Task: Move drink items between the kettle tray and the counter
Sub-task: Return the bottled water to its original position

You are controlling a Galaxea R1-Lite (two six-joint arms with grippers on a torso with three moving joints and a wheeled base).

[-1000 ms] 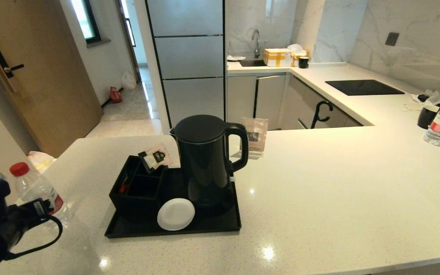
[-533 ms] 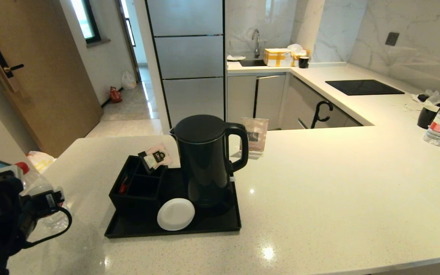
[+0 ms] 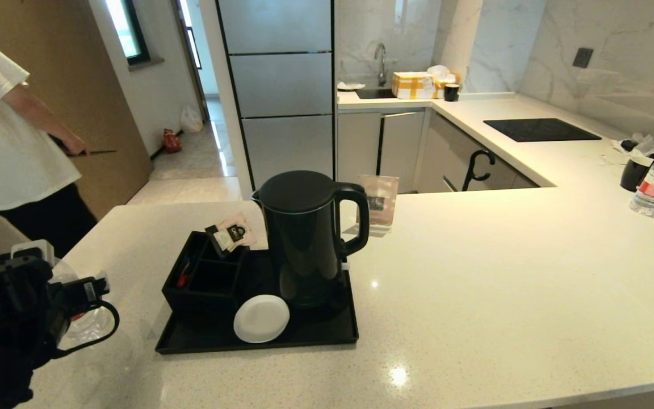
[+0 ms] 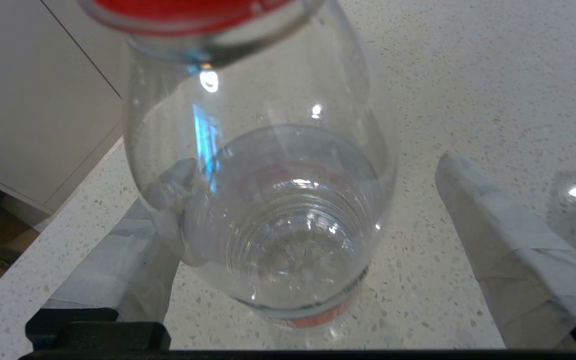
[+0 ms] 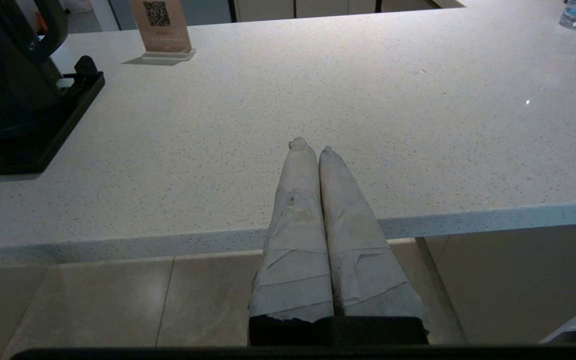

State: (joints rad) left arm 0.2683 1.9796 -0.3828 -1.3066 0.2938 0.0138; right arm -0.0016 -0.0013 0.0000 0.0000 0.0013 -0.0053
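**Bottle between spread fingers**

At lower left of the head view, the left gripper (image 3: 86, 295) straddles the water bottle (image 4: 263, 200) on the counter (image 3: 474, 272), fingers wide, seemingly not yet touching. Thin, slick, light plastic: grip mid-body, gently.
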